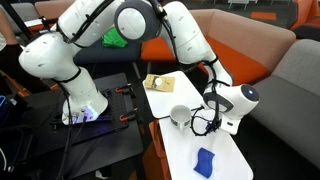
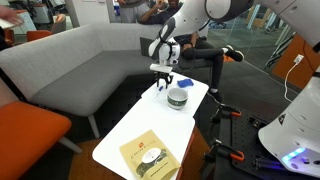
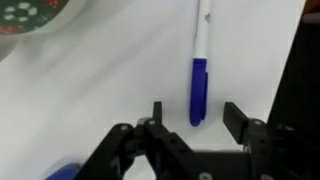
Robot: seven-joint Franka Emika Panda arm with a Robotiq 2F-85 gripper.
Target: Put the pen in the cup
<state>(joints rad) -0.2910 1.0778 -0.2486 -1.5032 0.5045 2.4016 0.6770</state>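
Jaws apart, pen [image 3: 200, 72] end between.

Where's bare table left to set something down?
Biggest free patch: the middle of the table, between the cup and the brown pouch. Crowded at the cup end: the open end effector hangs over the pen, blue cloth close by.

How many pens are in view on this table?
1. The pen lies on the white table, its blue end between the open jaws of the gripper in the wrist view; the first exterior view does not show it clearly.
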